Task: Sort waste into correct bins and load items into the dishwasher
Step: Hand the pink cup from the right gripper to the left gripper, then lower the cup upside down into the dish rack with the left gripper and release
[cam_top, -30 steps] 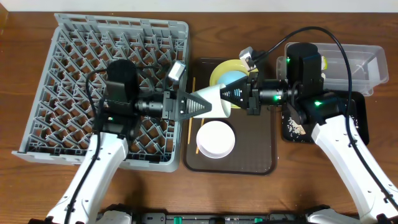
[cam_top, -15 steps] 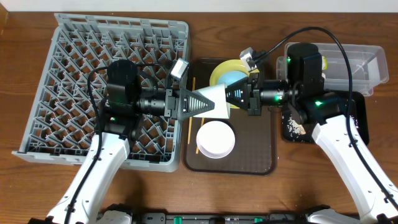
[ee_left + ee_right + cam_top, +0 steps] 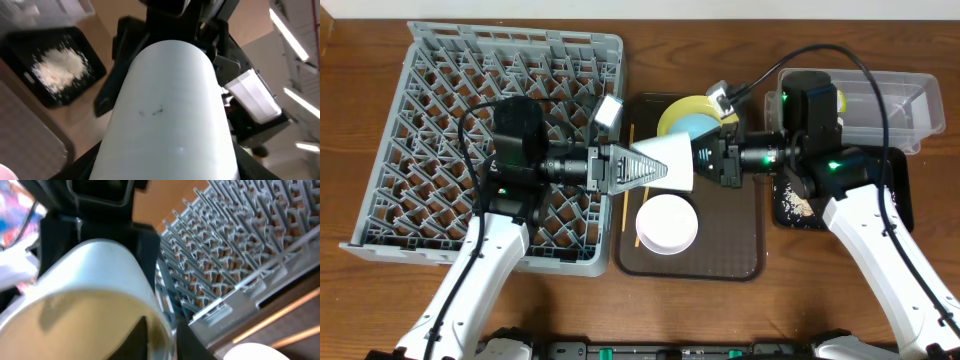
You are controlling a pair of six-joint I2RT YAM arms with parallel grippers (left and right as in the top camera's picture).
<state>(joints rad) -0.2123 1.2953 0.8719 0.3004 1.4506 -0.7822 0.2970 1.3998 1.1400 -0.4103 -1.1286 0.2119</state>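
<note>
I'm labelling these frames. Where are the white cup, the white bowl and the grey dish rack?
white cup (image 3: 672, 165), overhead view, its side wall.
white bowl (image 3: 667, 222), overhead view, its inner middle.
grey dish rack (image 3: 440, 110), overhead view, bare peg lattice.

Small white cup (image 3: 170, 110) swallows the left wrist view, base cut off at the bottom edge, left gripper (image 3: 632, 168) fingers lost behind it! Right wrist: it runs off the left and bottom edges. Overhead, it covers part of the light blue bowl (image 3: 695, 128); the right arm masks part of the black tray (image 3: 902, 190). Right gripper (image 3: 703, 160) pinching the rim? Can't tell.
</note>
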